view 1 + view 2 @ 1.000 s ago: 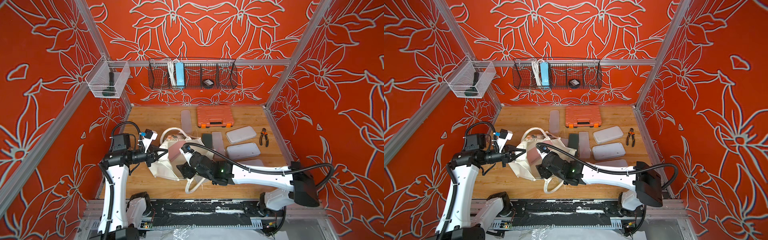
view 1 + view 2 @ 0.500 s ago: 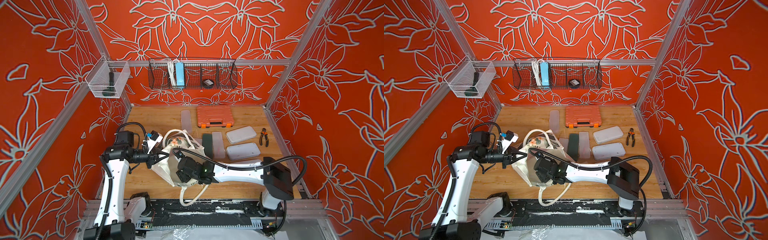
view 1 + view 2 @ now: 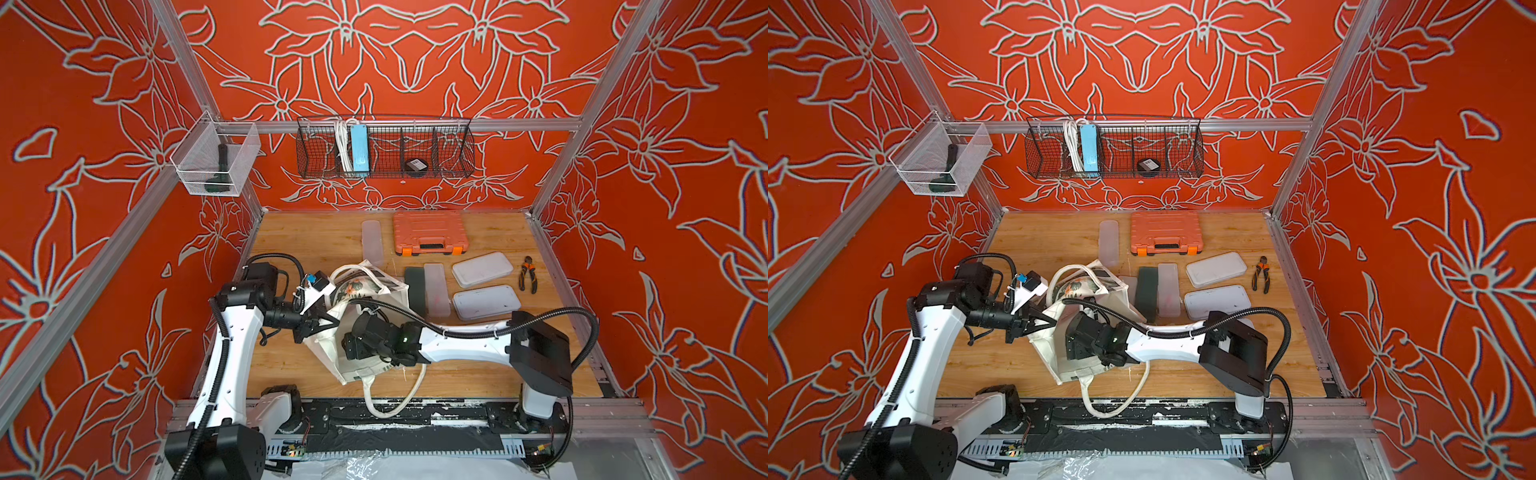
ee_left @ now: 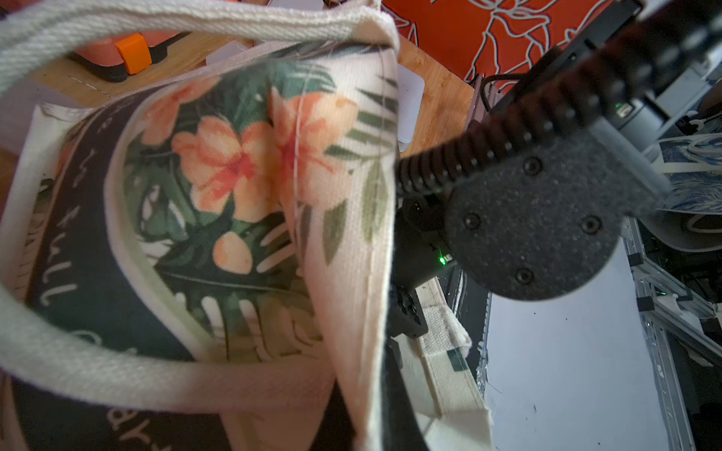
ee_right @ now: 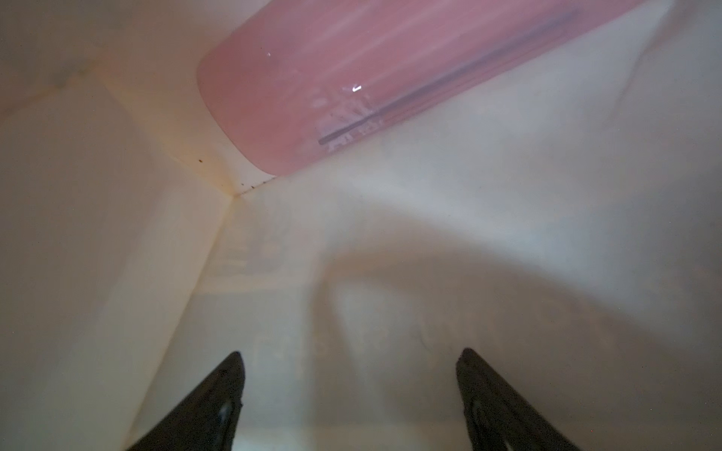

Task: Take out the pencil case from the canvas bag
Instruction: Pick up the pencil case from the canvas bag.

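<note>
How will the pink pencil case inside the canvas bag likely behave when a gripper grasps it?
The pencil case is probably stiff: its edge and rounded corner look moulded. Its glossy highlights suggest a smooth surface that may slip in a grip. It seems light: it is translucent, showing only one thin dark rod inside.

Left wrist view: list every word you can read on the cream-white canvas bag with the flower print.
"full": white script on the dark printed band of the cream-white canvas bag.
Remaining lettering on that band: folded, cut off or blurred; unreadable.
</note>
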Controlling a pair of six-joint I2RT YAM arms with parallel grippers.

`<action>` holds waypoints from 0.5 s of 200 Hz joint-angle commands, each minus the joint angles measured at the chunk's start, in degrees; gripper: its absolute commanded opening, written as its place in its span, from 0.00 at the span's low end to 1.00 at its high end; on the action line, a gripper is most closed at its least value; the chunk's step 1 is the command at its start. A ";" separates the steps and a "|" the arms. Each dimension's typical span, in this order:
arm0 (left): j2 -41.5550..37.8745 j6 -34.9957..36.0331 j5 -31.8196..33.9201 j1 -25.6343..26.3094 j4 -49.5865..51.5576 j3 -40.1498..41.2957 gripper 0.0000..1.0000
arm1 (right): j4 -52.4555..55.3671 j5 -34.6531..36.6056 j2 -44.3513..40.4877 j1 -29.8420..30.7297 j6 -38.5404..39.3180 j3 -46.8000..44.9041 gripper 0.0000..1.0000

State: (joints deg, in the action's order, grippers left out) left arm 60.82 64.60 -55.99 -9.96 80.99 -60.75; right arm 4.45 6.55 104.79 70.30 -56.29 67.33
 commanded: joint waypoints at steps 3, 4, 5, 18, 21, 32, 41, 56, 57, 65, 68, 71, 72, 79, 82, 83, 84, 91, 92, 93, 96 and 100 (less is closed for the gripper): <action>-0.08 7.18 1.12 0.92 7.66 0.12 0.00 | -7.71 -2.60 2.15 -2.12 -14.62 -2.91 0.87; -0.04 7.37 1.22 0.95 7.77 0.16 0.00 | -7.97 -2.60 2.16 -2.16 -15.02 -2.99 0.87; -0.06 7.60 1.27 0.97 7.86 0.13 0.00 | -8.19 -2.64 2.21 -2.22 -15.36 -3.08 0.87; -0.17 9.20 2.59 1.08 8.63 0.27 0.00 | -11.28 -2.60 2.61 -2.77 -20.27 -4.35 0.88; -0.17 9.40 2.86 1.00 8.73 0.32 0.00 | -12.33 -2.52 2.65 -2.88 -21.47 -4.72 0.88; -0.09 10.56 3.76 1.12 9.10 0.39 0.00 | -17.40 -2.34 3.13 -3.10 -25.39 -6.59 0.88; -0.08 12.21 4.13 1.12 9.67 0.54 0.00 | -21.41 -2.08 3.77 -3.14 -28.43 -7.69 0.88; -0.71 13.86 3.84 1.11 9.58 1.11 0.00 | -24.74 -2.02 5.20 -3.09 -31.91 -7.31 0.88; -0.75 13.96 3.81 1.14 9.56 1.18 0.00 | -24.88 -2.09 5.31 -3.12 -32.06 -7.22 0.88; -1.19 14.59 3.53 1.19 9.37 1.57 0.00 | -25.47 -2.29 6.17 -3.15 -33.05 -6.20 0.88; -1.41 14.85 3.40 1.24 9.29 1.71 0.00 | -25.49 -2.39 6.40 -3.15 -33.32 -5.68 0.88; -1.55 15.15 3.28 1.20 9.21 1.77 0.00 | -25.46 -2.41 6.69 -3.15 -33.61 -5.20 0.88; -1.61 15.22 3.27 1.23 9.20 1.77 0.00 | -25.41 -2.41 6.76 -3.11 -33.79 -5.06 0.88; -1.96 15.74 2.96 1.34 9.08 1.99 0.00 | -25.37 -2.20 7.27 -2.99 -34.68 -4.10 0.89; -2.07 15.92 2.88 1.39 9.02 1.96 0.00 | -25.41 -1.97 7.41 -2.91 -35.09 -3.79 0.89; -2.13 16.00 2.84 1.41 9.01 1.95 0.00 | -25.43 -1.89 7.47 -2.90 -35.19 -3.70 0.89; -2.16 16.09 2.78 1.42 9.01 1.95 0.00 | -25.44 -1.80 7.50 -2.81 -35.37 -3.61 0.89; -2.42 16.79 2.59 1.41 9.08 1.95 0.00 | -25.45 -1.11 7.91 -2.72 -36.46 -2.99 0.89; -2.48 16.88 2.57 1.42 9.09 1.95 0.00 | -25.45 -1.02 7.94 -2.72 -36.67 -2.90 0.89; -2.51 16.96 2.56 1.42 9.09 1.91 0.00 | -25.45 -0.97 8.00 -2.72 -36.86 -2.82 0.89; -2.54 17.33 2.43 1.51 9.21 1.87 0.00 | -25.52 -0.71 8.12 -2.65 -37.36 -2.62 0.89; -2.62 17.94 2.26 1.52 9.41 1.83 0.00 | -25.62 -0.38 8.35 -2.63 -38.15 -2.33 0.90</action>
State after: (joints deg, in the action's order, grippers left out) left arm 59.37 76.99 -52.56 -9.26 85.06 -59.44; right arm -19.22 4.86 111.22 67.53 -87.07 62.63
